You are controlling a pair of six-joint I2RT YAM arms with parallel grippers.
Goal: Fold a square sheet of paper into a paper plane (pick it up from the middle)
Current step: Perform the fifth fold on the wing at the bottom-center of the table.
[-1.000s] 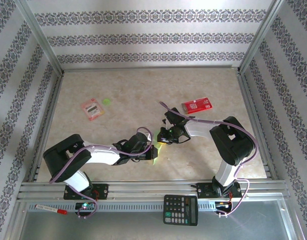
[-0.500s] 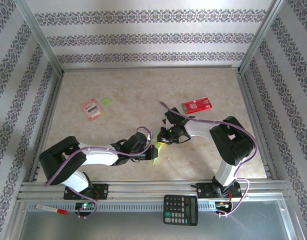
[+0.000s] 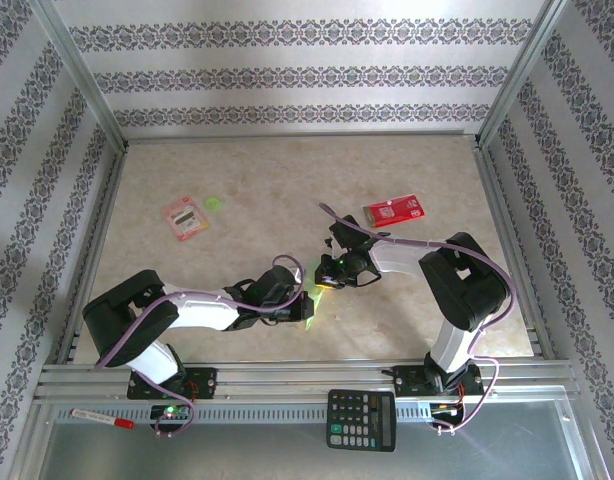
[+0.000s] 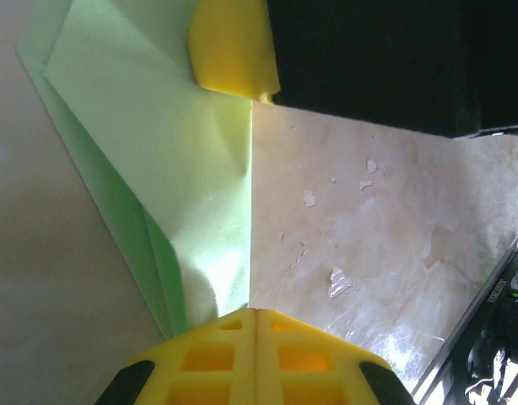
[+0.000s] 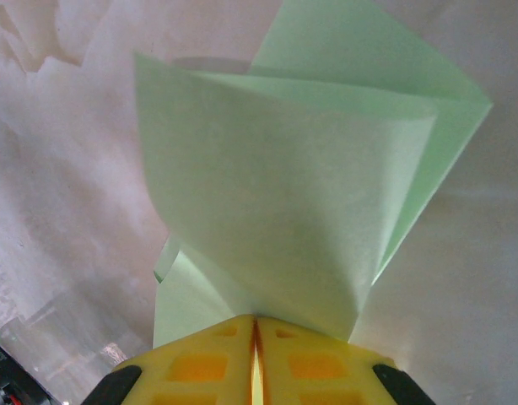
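The square sheet of paper [image 3: 314, 296] is light green, folded into a creased pointed shape, and is held up between my two grippers just in front of the table's middle. In the left wrist view the paper [image 4: 158, 169] runs from my left gripper [image 4: 256, 314], whose yellow jaws are shut on its lower edge, up to a yellow finger of the right gripper [image 4: 234, 46]. In the right wrist view its layered folds [image 5: 301, 194] fan out from my right gripper [image 5: 256, 322], shut on the paper's near corner. Seen from above, my left gripper [image 3: 305, 306] and my right gripper [image 3: 329, 274] stand close together.
A red packet [image 3: 392, 210] lies at the right rear. A red-and-white packet [image 3: 185, 218] and a small green disc [image 3: 214, 204] lie at the left rear. A calculator [image 3: 361, 419] and a red-capped pen [image 3: 102, 418] rest on the front rail.
My left gripper's jaws have closed fully on the paper, and the left arm's elbow has shifted slightly. The right arm has stayed still.
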